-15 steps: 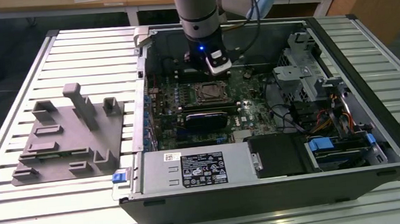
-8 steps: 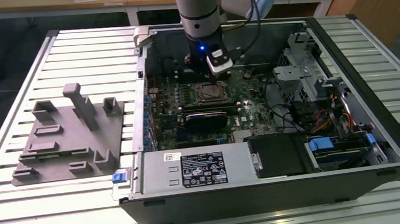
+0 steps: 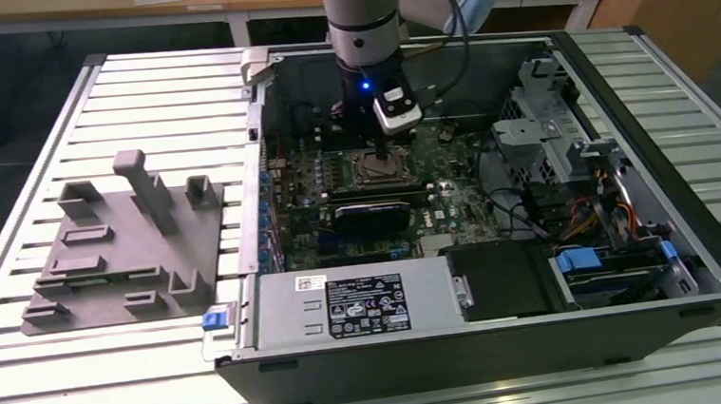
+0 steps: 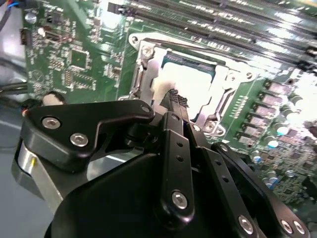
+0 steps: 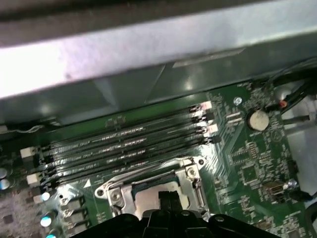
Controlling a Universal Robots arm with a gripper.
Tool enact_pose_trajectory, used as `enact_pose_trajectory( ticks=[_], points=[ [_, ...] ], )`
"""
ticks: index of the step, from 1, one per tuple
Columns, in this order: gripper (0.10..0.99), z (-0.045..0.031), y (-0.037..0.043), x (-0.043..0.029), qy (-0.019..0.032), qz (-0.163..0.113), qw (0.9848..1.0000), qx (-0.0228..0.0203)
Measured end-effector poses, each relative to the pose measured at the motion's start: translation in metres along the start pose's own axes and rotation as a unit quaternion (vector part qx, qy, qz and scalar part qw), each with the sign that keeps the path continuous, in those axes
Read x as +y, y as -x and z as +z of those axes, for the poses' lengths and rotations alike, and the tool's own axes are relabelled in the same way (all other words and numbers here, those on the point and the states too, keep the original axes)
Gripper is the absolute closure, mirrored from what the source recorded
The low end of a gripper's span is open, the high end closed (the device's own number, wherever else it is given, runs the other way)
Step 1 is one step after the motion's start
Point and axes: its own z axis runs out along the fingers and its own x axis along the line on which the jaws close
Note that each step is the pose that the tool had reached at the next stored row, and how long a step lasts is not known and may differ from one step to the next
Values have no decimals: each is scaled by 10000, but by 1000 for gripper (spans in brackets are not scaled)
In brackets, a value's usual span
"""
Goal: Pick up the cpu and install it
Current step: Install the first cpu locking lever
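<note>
CPU (image 4: 190, 84) seated in socket (image 4: 143, 74) | end effector (image 4: 174, 101) directly above

our arm (image 3: 361, 16) is a pale grey metal tube with a dark band near the wrist, where a small blue light (image 3: 364, 85) glows. a black cable (image 3: 459, 24) loops off at its 3 o'clock side. a silver-and-black camera block (image 3: 398, 110) rides below. our gripper (image 4: 173, 101) is matte black, built of flat linkage bars pinned with silver screws (image 4: 179, 199).

One cpu (image 4: 185, 82), one socket (image 4: 184, 87), two banks of memory slots (image 5: 124, 146), one grey fixture (image 3: 122, 242), one computer case (image 3: 498, 345).
</note>
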Motion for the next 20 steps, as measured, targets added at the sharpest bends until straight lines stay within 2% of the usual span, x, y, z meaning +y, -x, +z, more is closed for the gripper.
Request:
enact_pose_trajectory(
  ticks=[3, 5, 7, 14, 20],
  points=[
    [980, 5, 16, 2, -72, -2, 9998, 159],
    [980, 9, 29, 1, -103, -1, 9996, 261],
    [980, 11, 42, 2, -121, 1, 9994, 320],
    [980, 0, 45, 3, -121, 1, 9994, 321],
    [980, -152, 67, 11, -120, 2, 9994, 321]
  ],
)
